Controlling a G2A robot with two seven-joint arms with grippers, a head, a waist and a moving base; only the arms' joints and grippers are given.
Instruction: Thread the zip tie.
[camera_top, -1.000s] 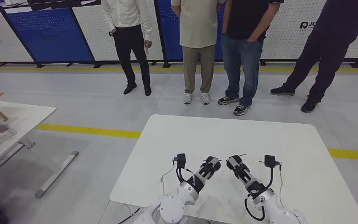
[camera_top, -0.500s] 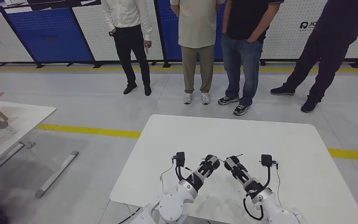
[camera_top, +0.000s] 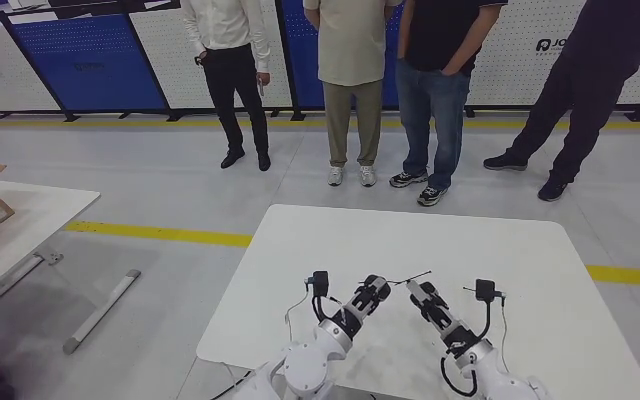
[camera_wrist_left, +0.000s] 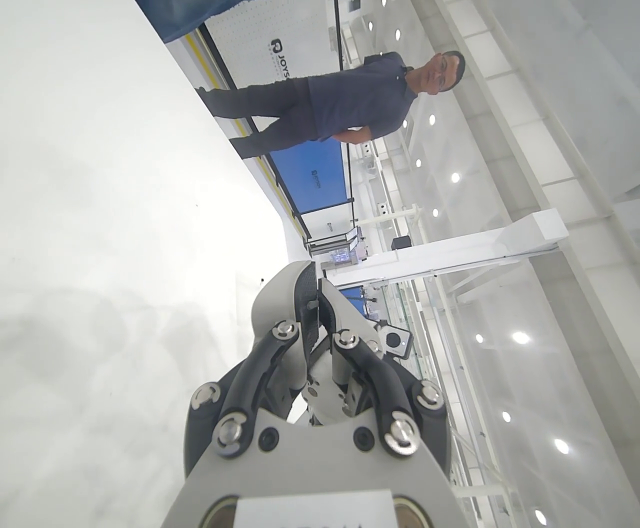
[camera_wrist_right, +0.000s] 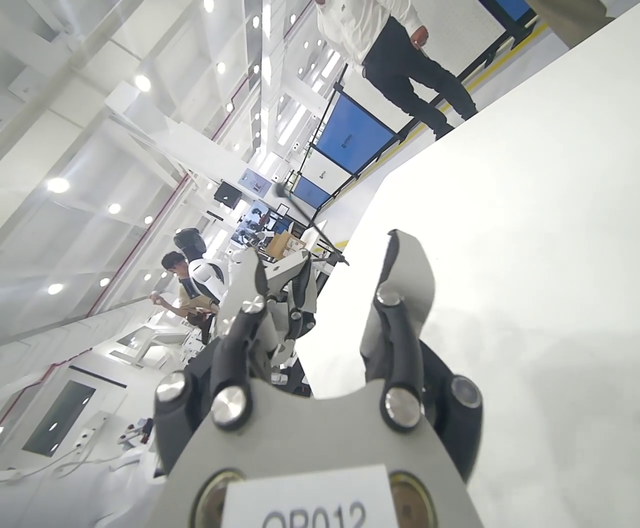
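1 zip tie (camera_top: 412, 277). 2 grippers: left gripper (camera_wrist_left: 316, 282), right gripper (camera_wrist_right: 324, 246). 2 tables: table (camera_top: 500, 250), side table (camera_top: 40, 215).

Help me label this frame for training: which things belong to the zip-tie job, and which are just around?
Job: zip tie; left gripper, shut on it; right gripper, open, close by.
Just around: white table beneath the arms; second table off to the side.
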